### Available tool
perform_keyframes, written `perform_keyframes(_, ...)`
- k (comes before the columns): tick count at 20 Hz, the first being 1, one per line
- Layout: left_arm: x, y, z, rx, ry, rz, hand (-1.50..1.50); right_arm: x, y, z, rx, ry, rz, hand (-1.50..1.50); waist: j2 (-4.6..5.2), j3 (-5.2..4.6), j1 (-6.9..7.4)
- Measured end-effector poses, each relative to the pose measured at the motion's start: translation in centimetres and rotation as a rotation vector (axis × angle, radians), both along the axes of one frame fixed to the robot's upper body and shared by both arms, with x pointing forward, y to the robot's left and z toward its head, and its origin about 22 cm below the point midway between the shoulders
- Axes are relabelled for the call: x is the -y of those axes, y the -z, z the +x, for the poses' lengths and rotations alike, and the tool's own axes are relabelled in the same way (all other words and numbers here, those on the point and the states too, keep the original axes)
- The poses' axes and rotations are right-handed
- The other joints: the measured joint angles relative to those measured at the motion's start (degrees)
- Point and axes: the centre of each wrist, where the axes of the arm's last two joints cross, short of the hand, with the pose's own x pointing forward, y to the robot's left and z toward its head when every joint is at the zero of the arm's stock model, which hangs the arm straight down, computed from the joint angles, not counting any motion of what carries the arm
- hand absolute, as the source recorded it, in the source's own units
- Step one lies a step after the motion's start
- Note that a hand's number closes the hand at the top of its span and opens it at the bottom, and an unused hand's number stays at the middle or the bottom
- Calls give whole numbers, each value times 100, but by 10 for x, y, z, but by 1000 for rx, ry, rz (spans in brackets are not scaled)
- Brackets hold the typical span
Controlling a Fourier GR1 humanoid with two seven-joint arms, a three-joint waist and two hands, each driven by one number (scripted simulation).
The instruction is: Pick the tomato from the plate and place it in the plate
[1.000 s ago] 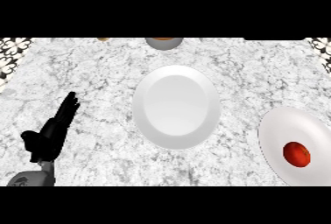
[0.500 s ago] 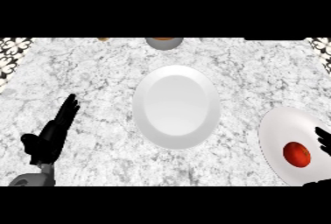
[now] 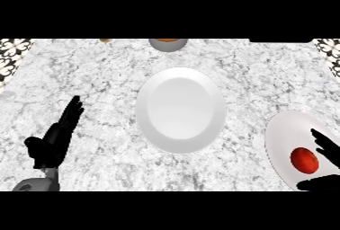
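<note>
You are looking at the tomato [image 3: 305, 160] sitting on the right-hand plate [image 3: 282, 134], right hand [image 3: 328, 148] hovering beside it with fingers spread, apparently not touching, left hand [image 3: 56, 134] resting with fingers straight at the left of the counter [image 3: 100, 76].

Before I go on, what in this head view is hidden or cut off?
Head view:
Right hand: palm and forearm beyond the right edge; contact with the tomato unclear.
Right plate: outer rim beyond the right edge.
Bowl at the top: cut by the upper edge, contents unreadable.
</note>
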Motion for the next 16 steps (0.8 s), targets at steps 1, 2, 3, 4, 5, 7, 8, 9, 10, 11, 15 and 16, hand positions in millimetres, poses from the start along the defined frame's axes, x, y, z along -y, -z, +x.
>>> perform_keyframes(1, 4, 2, 0, 1, 1, 3, 0, 0, 2, 3, -3, 0, -9, -150, -9, -23, -11)
perform_keyframes(2, 4, 2, 1, 0, -1, 0, 0, 1, 4, 4, -4, -4, -10, 150, -17, -42, -16)
perform_keyframes(3, -1, 2, 4, 1, -2, 0, 0, 2, 5, 3, -1, -14, 0, 150, -18, -52, -23)
perform_keyframes(4, -1, 3, 6, 2, 0, 0, 0, 0, 6, 5, -5, -29, -2, 150, -20, -62, -33)
perform_keyframes(5, -2, 4, 3, 4, 0, 2, 0, 0, 7, 5, -1, -41, -3, 150, -20, -65, -32)
perform_keyframes(7, -3, 6, 4, 0, 3, 1, 0, 0, 9, 5, 10, -56, -2, 150, -23, -74, -40)
perform_keyframes(8, -3, 4, 6, 2, 2, 3, 0, 0, 11, 5, 17, -61, 0, 150, -26, -81, -43)
perform_keyframes(9, -4, 5, 3, 1, 1, 4, 0, -1, 12, 4, 23, -64, 0, 150, -27, -82, -43)
perform_keyframes(10, -3, 6, 3, 2, 3, 1, 0, -1, 13, 5, 31, -64, -3, 150, -30, -88, -43)
perform_keyframes(11, -2, 4, 3, -1, 4, 0, 0, 0, 15, 5, 39, -64, -4, 150, -32, -93, -39)
perform_keyframes(15, -6, 3, 3, -2, 3, -1, 0, -8, 14, 7, 90, -71, -32, 150, -19, -61, -41)
perform_keyframes(16, -6, 1, 6, -1, 2, -1, 0, -15, 14, 7, 100, -70, -73, 150, -16, -54, -46)
